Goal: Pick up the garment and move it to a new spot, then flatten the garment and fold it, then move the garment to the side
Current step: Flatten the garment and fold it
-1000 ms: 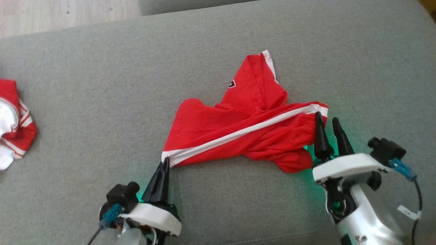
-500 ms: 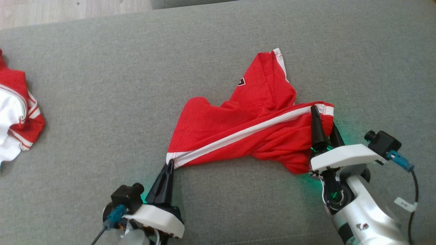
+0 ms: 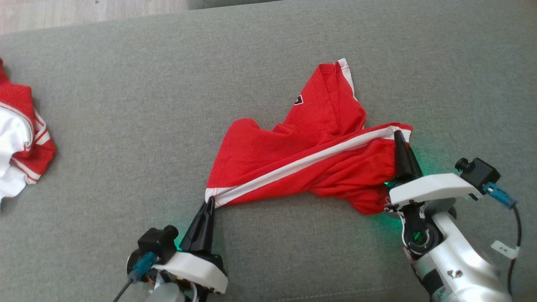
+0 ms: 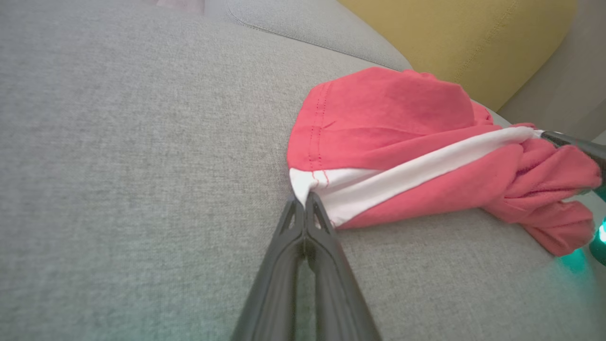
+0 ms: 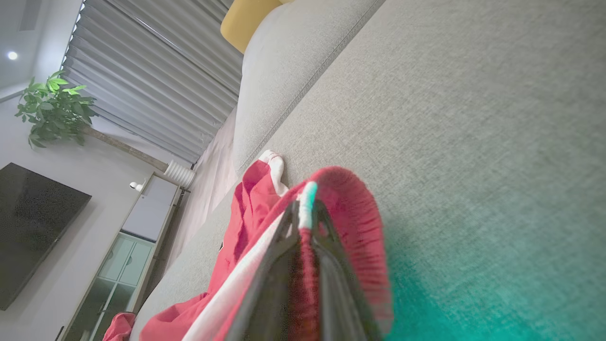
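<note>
The garment [image 3: 302,155] is a red piece with white stripes, lying crumpled on a grey sofa seat [image 3: 168,105]. My left gripper [image 3: 208,201] is shut on its near left white-edged corner, and the left wrist view shows that pinch [image 4: 305,196] on the white hem of the garment [image 4: 393,132]. My right gripper [image 3: 400,136] is shut on the right end of the white stripe. In the right wrist view the fabric of the garment [image 5: 350,208] is clamped between the fingers of the right gripper [image 5: 305,208]. The cloth lies on the seat between the two grips.
A second red and white cloth [image 3: 19,138] lies at the left edge of the seat. Wooden floor [image 3: 84,10] shows beyond the far edge. A yellow cushion [image 4: 464,38] and the sofa back [image 5: 284,71] stand to the right.
My right gripper moved in over the garment's right end and closed on the white-striped edge. The left gripper kept its hold. The camera shifted slightly.
</note>
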